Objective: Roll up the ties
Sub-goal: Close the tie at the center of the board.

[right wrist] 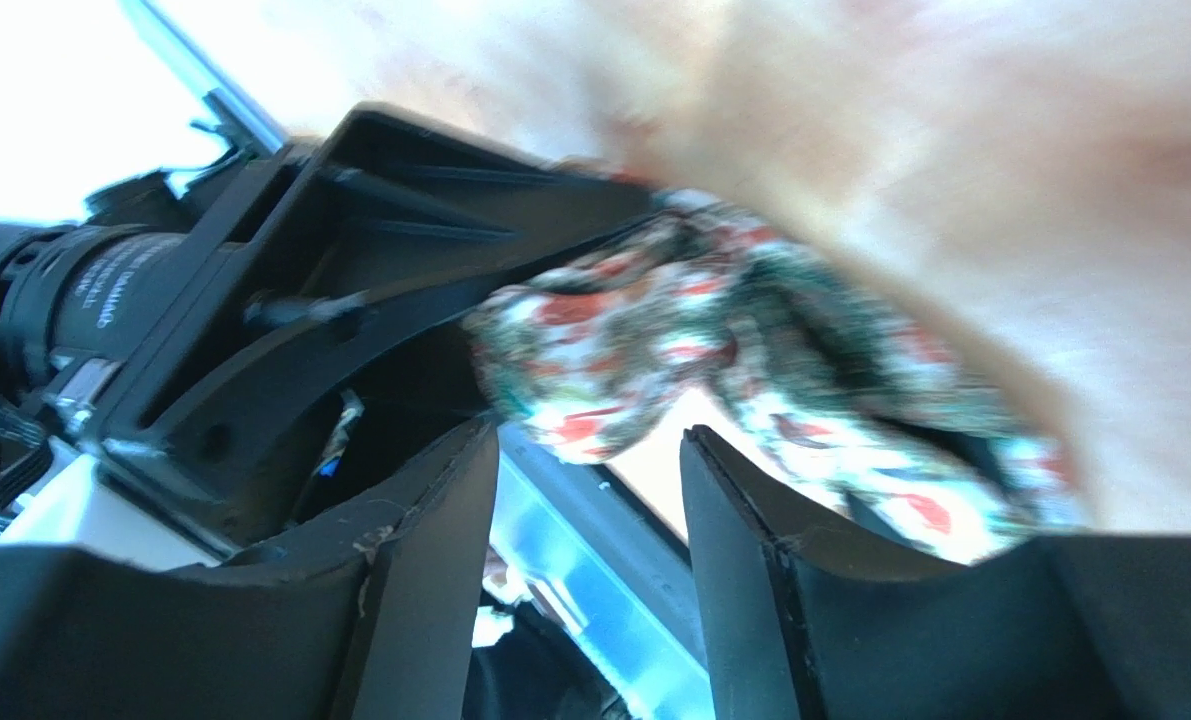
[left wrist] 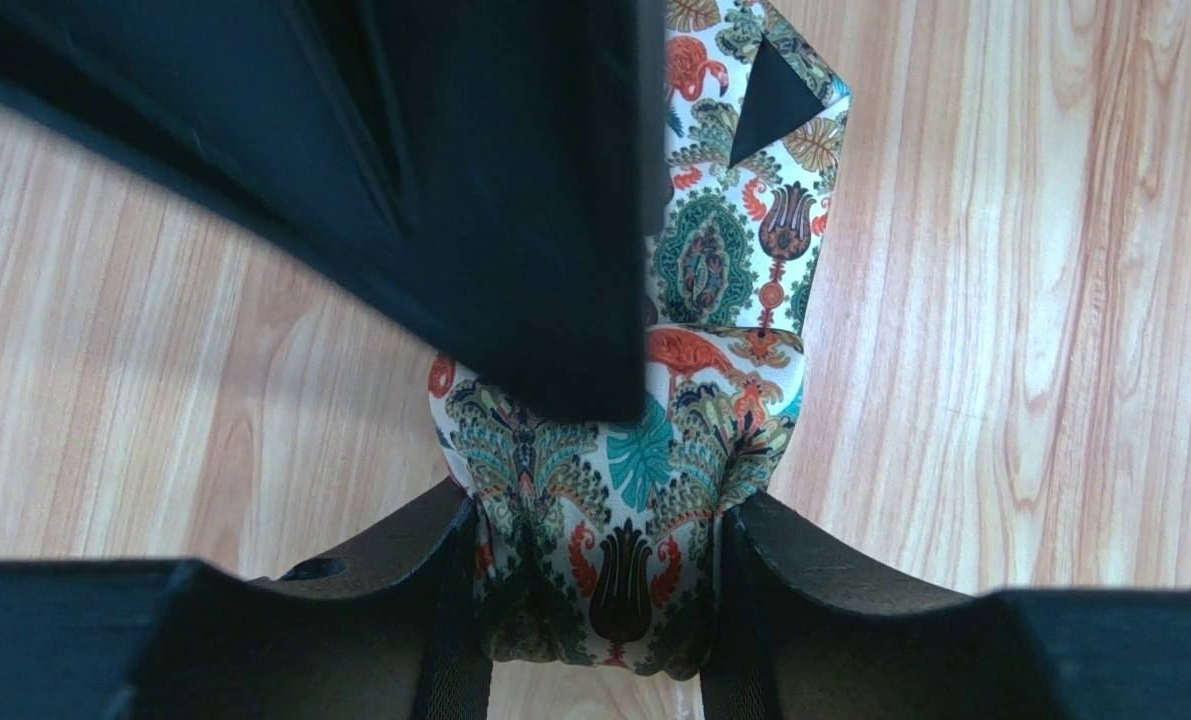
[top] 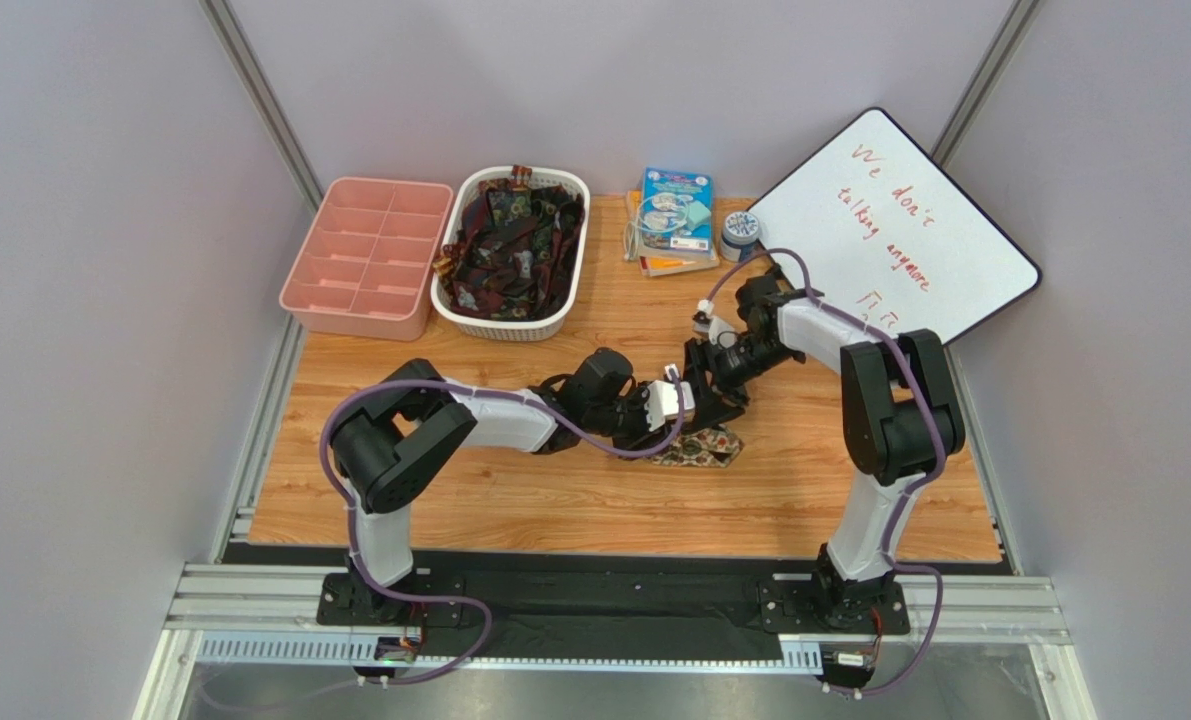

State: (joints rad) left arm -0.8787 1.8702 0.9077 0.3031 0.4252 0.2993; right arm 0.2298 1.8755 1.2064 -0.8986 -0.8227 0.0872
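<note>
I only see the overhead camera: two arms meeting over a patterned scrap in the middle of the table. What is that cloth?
Observer: From the left wrist camera, it is a tie, cream with orange flamingos and teal feathers.
Operator: Is anything holding it?
Observer: Yes, the left gripper pinches a bunched part of it.
Operator: And the other arm?
Observer: The right gripper stands open, with the tie just beyond it, blurred in that view.
</note>
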